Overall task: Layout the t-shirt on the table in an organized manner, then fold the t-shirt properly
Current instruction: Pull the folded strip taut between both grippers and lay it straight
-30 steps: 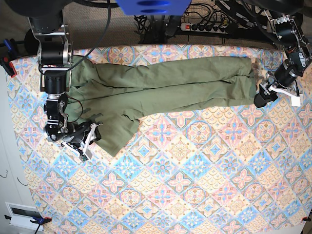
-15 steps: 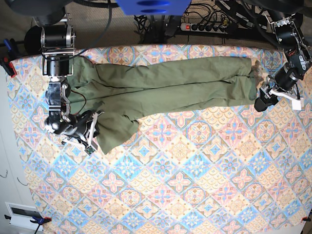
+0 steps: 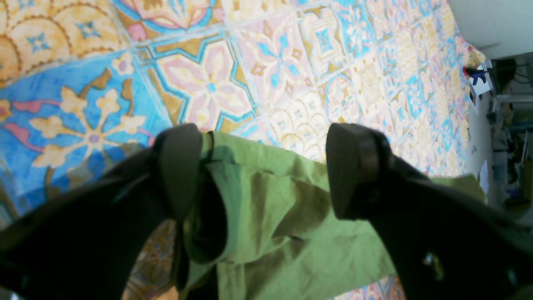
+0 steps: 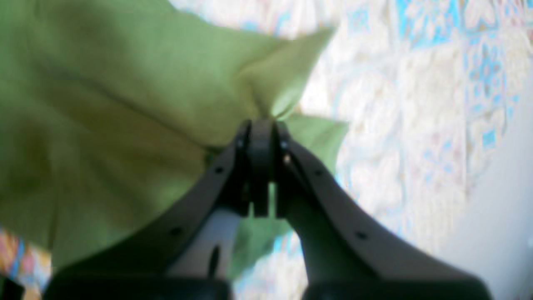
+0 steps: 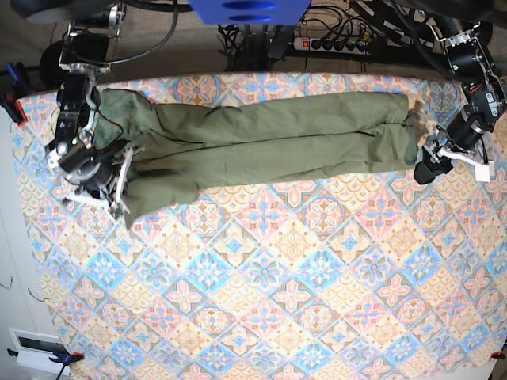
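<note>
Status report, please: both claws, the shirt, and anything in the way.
Right claw shut on the t-shirt corner. Left claw open over the shirt's other end. Shirt bunched lengthwise along the table. Nothing blocking.

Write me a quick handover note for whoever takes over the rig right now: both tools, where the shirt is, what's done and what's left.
Right tool: shut on the t-shirt, pinching a bunched fold of cloth near its sleeve end.
Left tool: open, jaws wide apart over the shirt's other end, gripping nothing.
T-shirt: stretched in a long, narrow, creased band along the near side of the table, not spread flat.
Done: the shirt is on the table, pulled out lengthwise.
Left: spread it flat with sleeves out, smooth the creases, then do all the folds.
</note>
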Robot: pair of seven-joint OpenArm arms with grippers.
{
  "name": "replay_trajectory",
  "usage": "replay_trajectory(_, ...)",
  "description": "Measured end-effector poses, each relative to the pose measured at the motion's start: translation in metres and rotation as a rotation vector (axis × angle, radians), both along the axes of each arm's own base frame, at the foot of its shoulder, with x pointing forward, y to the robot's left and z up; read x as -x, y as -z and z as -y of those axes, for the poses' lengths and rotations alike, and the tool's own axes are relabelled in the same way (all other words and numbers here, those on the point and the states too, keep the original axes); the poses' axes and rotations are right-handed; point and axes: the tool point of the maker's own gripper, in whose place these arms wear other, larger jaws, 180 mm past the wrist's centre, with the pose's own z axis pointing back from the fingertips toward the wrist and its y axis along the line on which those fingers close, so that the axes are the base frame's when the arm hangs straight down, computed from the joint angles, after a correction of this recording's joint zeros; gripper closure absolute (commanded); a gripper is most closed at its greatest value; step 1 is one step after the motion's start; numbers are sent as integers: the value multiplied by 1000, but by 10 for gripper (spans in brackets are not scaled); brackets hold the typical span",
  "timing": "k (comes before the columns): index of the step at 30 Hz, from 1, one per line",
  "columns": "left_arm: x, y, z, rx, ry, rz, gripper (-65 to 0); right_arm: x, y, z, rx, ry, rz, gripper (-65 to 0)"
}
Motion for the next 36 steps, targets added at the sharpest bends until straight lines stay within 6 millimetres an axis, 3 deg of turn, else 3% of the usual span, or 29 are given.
replay_trajectory(4,0,0,0,-1,0,0,-470,30,11,-5,9,-18,-46,-5)
replay_trajectory(9,0,0,0,1,1,1,-470,77,38,5,23,12,-162,-5)
replay_trajectory(11,0,0,0,-1,0,0,-470,86,42,8,27,19,-182,-5)
replay_trajectory(17,1,7,3,-41,27,-33,-470,92,45,5,15,13,-193,-15)
replay_trajectory(22,7,25,6,-137,79,-108,-470,85,41,8,22,18,-175,-114)
replay_trajectory(24,10,31,10,-178,134,-146,-470,79,34,15,5,49,-139,-148)
replay_trajectory(28,13,39,18,-228,219,-188,-470,80,21,59,42,206,-100,-191)
replay_trajectory(32,26,48,18,-284,297,-255,-472,67,13,58,2,233,-53,-193)
replay_trajectory(36,24,47,21,-305,346,-258,-477,59,8,56,-9,228,-24,-193)
